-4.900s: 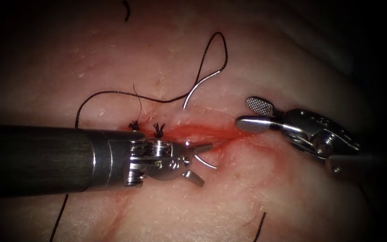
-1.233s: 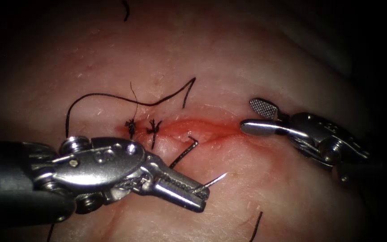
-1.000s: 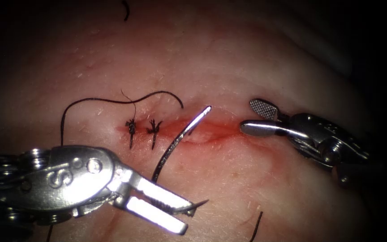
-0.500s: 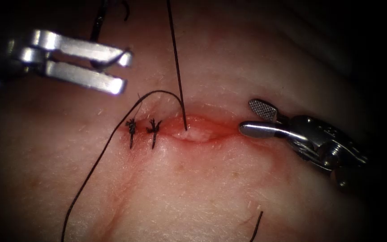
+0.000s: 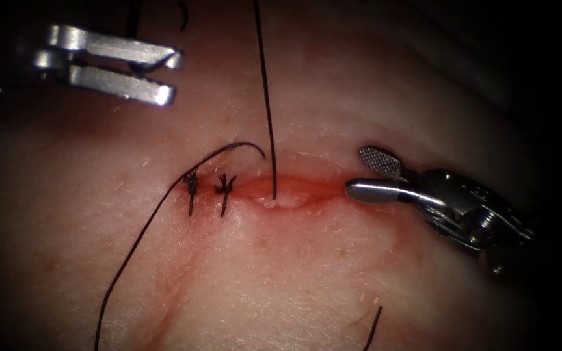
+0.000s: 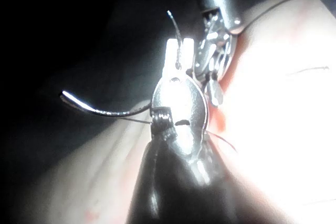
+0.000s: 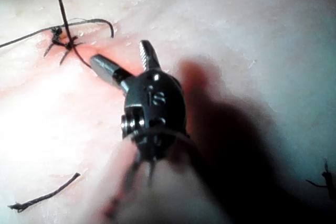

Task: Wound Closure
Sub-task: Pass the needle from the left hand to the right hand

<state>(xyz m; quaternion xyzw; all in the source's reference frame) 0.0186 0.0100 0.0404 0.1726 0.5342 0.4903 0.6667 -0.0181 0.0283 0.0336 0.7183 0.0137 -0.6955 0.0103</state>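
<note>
We see two knots (image 5: 208, 186) tied; our left tool (image 5: 167, 79) grasps the needle (image 6: 100, 109) clear of the tissue (image 5: 307, 273), thread (image 5: 265, 97) entering the cut (image 5: 294, 193); right tool (image 5: 367, 172) gapes, empty.

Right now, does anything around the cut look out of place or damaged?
Nothing looks damaged. The left tool holds the needle clear of the tissue, thread running taut into the cut. The right tool holds nothing, jaws open at the cut's right end. Loose cut ends of thread lie on the tissue.

Endoscope above-front; wrist cameras close along shafts (sharing cut (image 5: 281, 192)).
</note>
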